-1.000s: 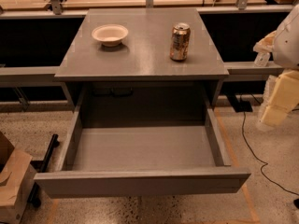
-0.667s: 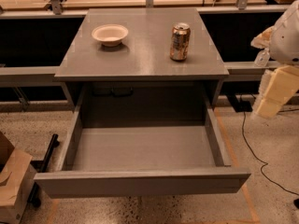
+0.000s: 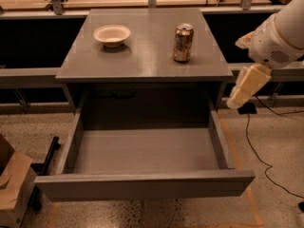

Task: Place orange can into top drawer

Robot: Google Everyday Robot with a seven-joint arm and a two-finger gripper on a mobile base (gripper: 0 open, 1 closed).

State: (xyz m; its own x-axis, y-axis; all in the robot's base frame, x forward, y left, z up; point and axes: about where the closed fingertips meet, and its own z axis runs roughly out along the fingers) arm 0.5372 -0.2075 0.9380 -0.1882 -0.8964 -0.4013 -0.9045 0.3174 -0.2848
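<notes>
The small metallic orange-gold drink can [image 3: 183, 42] stands upright on the flat top of the grey cabinet [image 3: 142, 63], toward the right and near part of that surface. Its long axis is vertical, and its silver pull-tab end faces up. Pale mottled patches run down its side, but no brand name, label or lettering can be read on it. Nothing touches the can.

To its left on the same top, well apart from it, sits a shallow cream round bowl [image 3: 111, 34] with its open side up.

Below the cabinet top, the wide shallow grey top drawer [image 3: 142, 186] is pulled out toward the near side. Its plain flat front panel is nearest, and its grey floor is in full view. No writing shows on the drawer or the cabinet.

The cream-coloured gripper [image 3: 237, 96] hangs at the right of the scene from the robot's white arm [image 3: 278, 37]. It is off the right edge of the cabinet and beside the drawer's far right corner, slanting down and to the left. It is well apart from the can and higher than the cabinet top. It holds nothing that can be seen, and it is open.

A brown cardboard box [image 3: 12, 189] sits on the speckled floor [image 3: 280, 141] at the near left. A thin black cable [image 3: 254, 146] trails across the floor on the right.
</notes>
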